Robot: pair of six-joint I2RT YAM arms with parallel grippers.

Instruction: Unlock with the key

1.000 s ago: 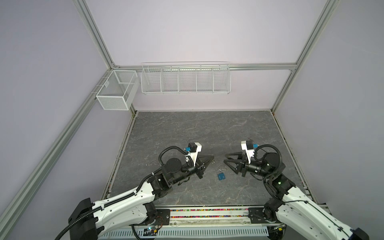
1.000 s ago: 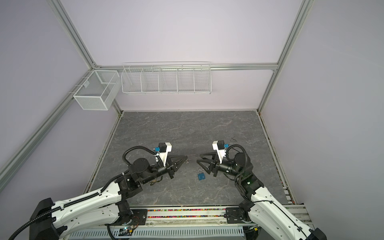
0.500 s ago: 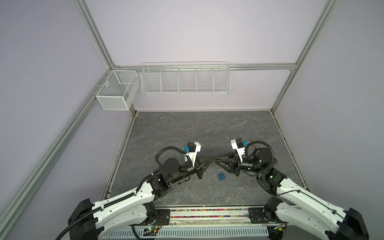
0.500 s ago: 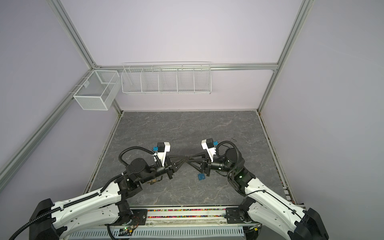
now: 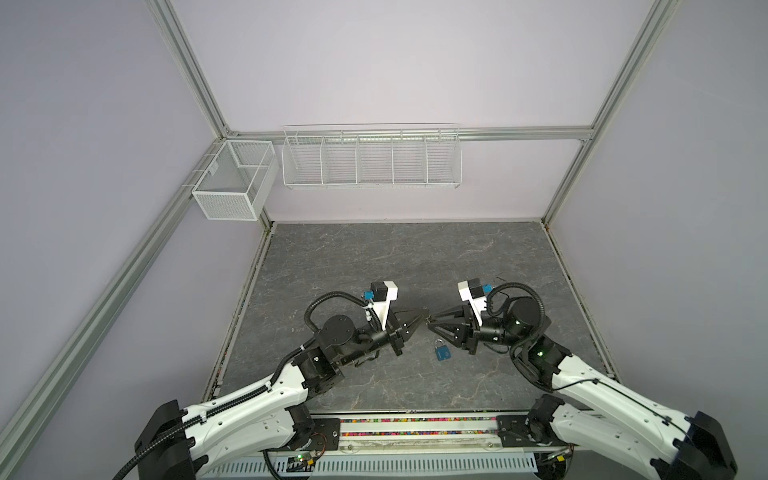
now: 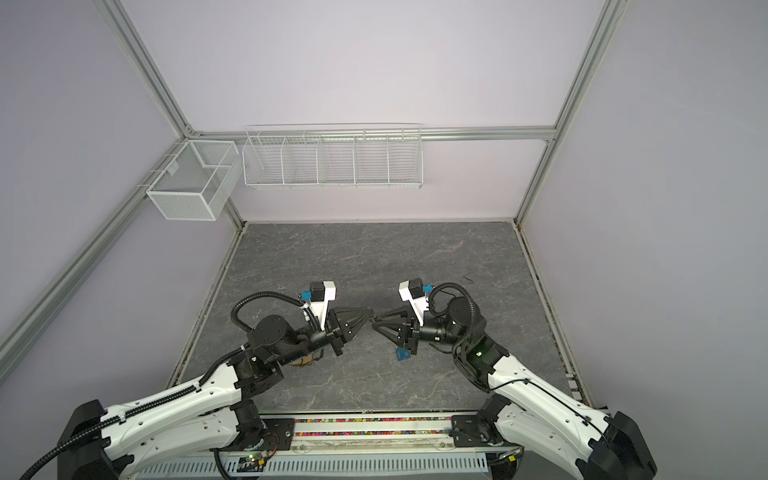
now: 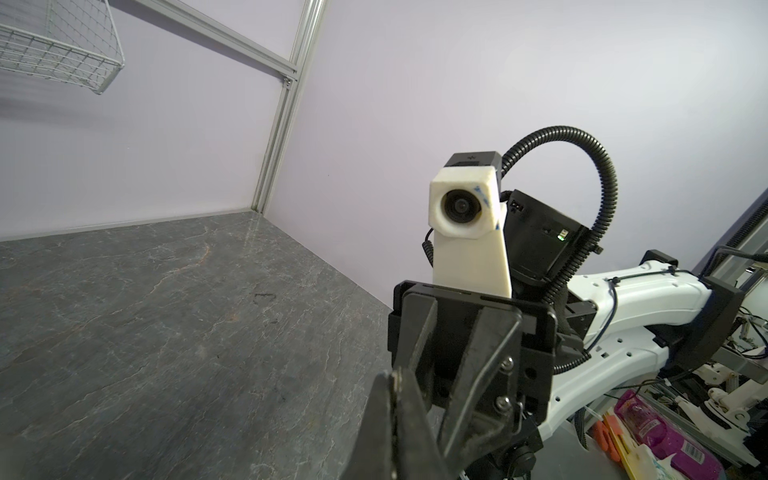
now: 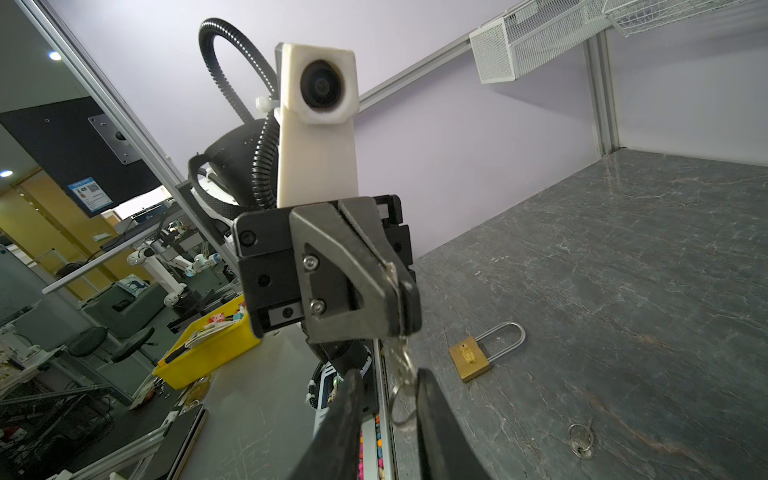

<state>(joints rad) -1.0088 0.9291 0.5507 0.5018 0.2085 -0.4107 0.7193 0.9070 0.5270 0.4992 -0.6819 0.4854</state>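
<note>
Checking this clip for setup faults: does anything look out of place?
Yes. Besides the blue padlock, a second, brass padlock lies flat near the left arm, and a spare key ring lies loose on the table. The left pincer holds a key, so those look surplus.

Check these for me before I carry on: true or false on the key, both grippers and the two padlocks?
1. The left gripper is shut on the key. True.
2. The right gripper holds the blue padlock. False: it lies on the table, with nothing gripping it.
3. The key ring hangs between the right gripper's fingers. True.
4. The brass padlock stands upright. False: it lies flat on the table.
</note>
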